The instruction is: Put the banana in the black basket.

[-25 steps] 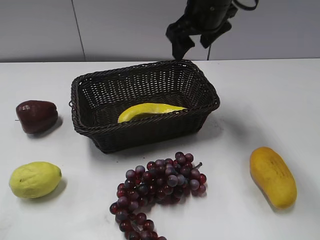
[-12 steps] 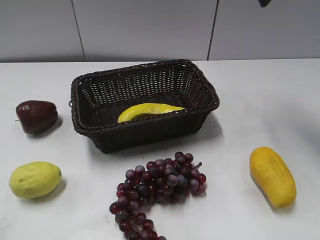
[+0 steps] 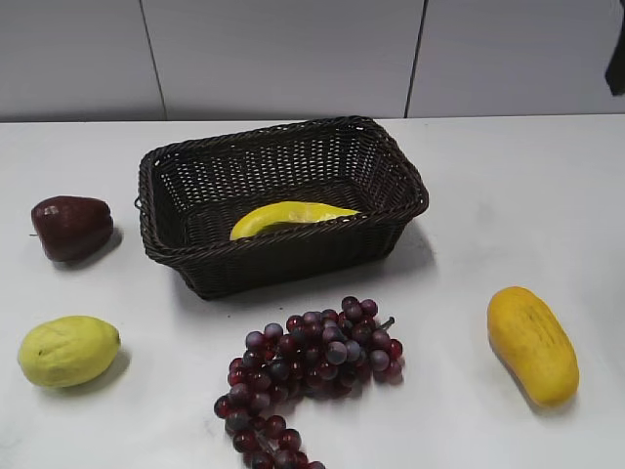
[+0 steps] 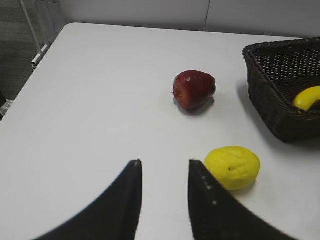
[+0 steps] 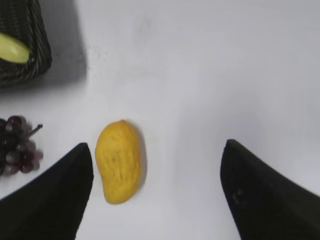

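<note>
The banana lies inside the black basket at the middle of the table; its ends also show in the left wrist view and the right wrist view. My left gripper is open and empty above the table, left of the lemon. My right gripper is wide open and empty, high above the table beside the mango. Only a dark sliver of the right arm shows at the right edge of the exterior view.
A dark red fruit and the lemon lie left of the basket. A bunch of purple grapes lies in front of it. The mango lies at the front right. The table's left edge shows in the left wrist view.
The right arm, which was above the back of the basket, has risen and swung away to the right edge of the view. The banana stays in the basket.
</note>
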`<state>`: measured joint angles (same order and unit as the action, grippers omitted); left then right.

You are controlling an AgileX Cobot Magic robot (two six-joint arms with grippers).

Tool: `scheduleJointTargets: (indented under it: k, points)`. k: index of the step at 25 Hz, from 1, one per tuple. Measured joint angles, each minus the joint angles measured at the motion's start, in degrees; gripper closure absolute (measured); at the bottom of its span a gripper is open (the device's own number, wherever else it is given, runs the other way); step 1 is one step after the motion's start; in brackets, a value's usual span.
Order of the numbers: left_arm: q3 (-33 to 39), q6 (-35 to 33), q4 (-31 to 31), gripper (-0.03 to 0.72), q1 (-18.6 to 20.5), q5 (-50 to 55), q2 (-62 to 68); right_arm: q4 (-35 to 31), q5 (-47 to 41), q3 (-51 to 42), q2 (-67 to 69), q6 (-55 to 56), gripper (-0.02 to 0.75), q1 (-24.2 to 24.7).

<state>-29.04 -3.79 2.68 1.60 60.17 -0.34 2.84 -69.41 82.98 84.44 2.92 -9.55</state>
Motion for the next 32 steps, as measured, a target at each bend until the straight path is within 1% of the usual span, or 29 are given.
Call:
scheduleJointTargets:
  k: [9,15,19,24,28,32]
  points:
    - [0.0,0.0,0.0,0.454,0.0,0.0,0.0,-1.0,0.5,-23.0,-20.5,0.5,0.141,-0.1]
    - [0.0,0.0,0.0,0.454,0.0,0.0,0.0,-1.1,7.9,-35.3,-38.6,0.7,0.145,-0.1]
    - [0.0,0.0,0.0,0.454,0.0,0.0,0.0,-0.9,12.2,-41.7,-50.4,0.7,0.145,-0.1]
    - [0.0,0.0,0.0,0.454,0.0,0.0,0.0,2.0,12.9,-47.8,-61.9,0.7,0.145,-0.1]
    - [0.0,0.0,0.0,0.454,0.0,0.0,0.0,3.8,12.8,-52.6,-66.3,0.7,0.145,-0.1]
    - [0.0,0.0,0.0,0.454,0.0,0.0,0.0,4.0,11.8,-53.6,-66.7,0.7,0.145,-0.1]
